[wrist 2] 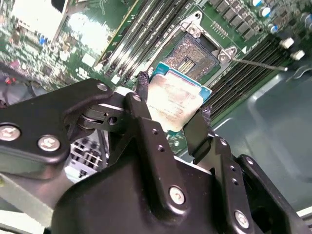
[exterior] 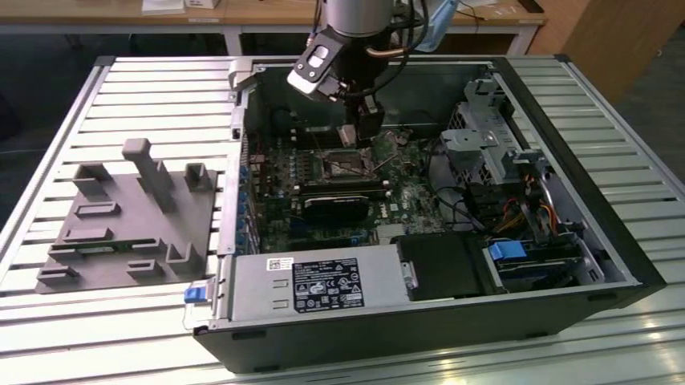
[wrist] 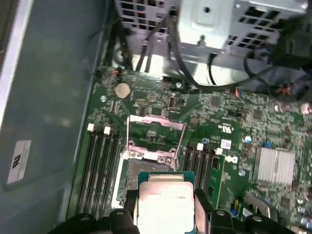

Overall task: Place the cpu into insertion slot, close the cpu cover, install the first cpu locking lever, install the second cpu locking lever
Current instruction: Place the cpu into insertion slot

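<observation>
PC case (exterior: 428,337): 1, open side up.
Motherboard (wrist: 234,122): 1, on case floor.
Gripper (wrist 2: 173,96): 1, jaws clenched on cpu's 2 opp. edges.
Cpu cover (wrist: 157,120): 1, swung open at slot's edge.
Insertion slot (wrist 2: 192,56): 1, mid-board, bare.
Cpu (wrist 2: 175,107): 1, square, no long axis; metal top faces wrist cams; held over slot's edge, not seated.

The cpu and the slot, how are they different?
The cpu has a pale silver top; the slot is dark in the middle. The cpu is gripped by the tool, up off the board; the slot sits fixed in the board. The cpu is a solid chip; the slot lies open and empty. Both are square.
</observation>
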Robot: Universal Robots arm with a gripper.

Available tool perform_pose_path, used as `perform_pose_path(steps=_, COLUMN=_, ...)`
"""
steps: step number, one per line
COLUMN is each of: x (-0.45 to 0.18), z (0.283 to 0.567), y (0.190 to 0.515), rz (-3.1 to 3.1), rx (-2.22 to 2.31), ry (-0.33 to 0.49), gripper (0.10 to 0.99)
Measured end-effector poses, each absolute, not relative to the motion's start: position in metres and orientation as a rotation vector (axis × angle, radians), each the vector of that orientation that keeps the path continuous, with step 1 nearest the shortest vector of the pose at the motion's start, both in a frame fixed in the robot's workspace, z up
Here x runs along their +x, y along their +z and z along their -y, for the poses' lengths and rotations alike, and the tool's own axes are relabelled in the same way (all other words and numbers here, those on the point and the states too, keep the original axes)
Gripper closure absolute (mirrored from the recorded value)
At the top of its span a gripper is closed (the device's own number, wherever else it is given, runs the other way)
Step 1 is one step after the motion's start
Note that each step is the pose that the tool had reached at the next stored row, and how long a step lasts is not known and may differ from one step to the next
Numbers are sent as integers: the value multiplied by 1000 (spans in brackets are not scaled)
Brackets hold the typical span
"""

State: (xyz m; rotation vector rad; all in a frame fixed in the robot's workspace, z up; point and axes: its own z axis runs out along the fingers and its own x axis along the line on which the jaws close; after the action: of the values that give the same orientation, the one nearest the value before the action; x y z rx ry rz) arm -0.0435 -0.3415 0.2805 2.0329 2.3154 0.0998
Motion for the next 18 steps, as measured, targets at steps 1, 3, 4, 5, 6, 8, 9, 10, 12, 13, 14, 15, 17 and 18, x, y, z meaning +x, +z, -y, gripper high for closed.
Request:
perform_pose_path(steps=1, x=-43, z=342, y=280, rz=-2297, rx=2053, ry=99, gripper=545)
perform_pose_path(steps=3, x=-43, z=342, y=279, rz=-2259, rx=2093, ry=97, gripper=545)
perform_pose_path(steps=4, x=-43, z=342, y=278, rz=-2240, rx=2113, ry=97, gripper=545)
perform_pose_path(steps=5, x=-43, z=342, y=278, rz=-2221, rx=2131, ry=96, gripper=545)
perform_pose_path(steps=6, x=-43, z=342, y=277, rz=-2204, rx=2149, ry=95, gripper=545)
perform_pose_path(steps=8, x=-44, z=341, y=275, rz=-2180, rx=2172, ry=94, gripper=545)
perform_pose_path(steps=9, x=-44, z=341, y=274, rz=-2172, rx=2180, ry=93, gripper=545)
perform_pose_path(steps=10, x=-44, z=341, y=272, rz=-2167, rx=2185, ry=93, gripper=545)
perform_pose_path(steps=12, x=-44, z=340, y=270, rz=-2163, rx=2189, ry=93, gripper=545)
perform_pose_path(steps=13, x=-45, z=340, y=269, rz=-2163, rx=2189, ry=93, gripper=545)
perform_pose_path(steps=14, x=-45, z=340, y=267, rz=-2163, rx=2189, ry=93, gripper=545)
perform_pose_path(steps=15, x=-45, z=340, y=266, rz=-2163, rx=2189, ry=93, gripper=545)
perform_pose_path(steps=17, x=-45, z=340, y=263, rz=-2164, rx=2188, ry=94, gripper=545)
perform_pose_path(steps=18, x=-45, z=339, y=262, rz=-2166, rx=2186, ry=94, gripper=545)
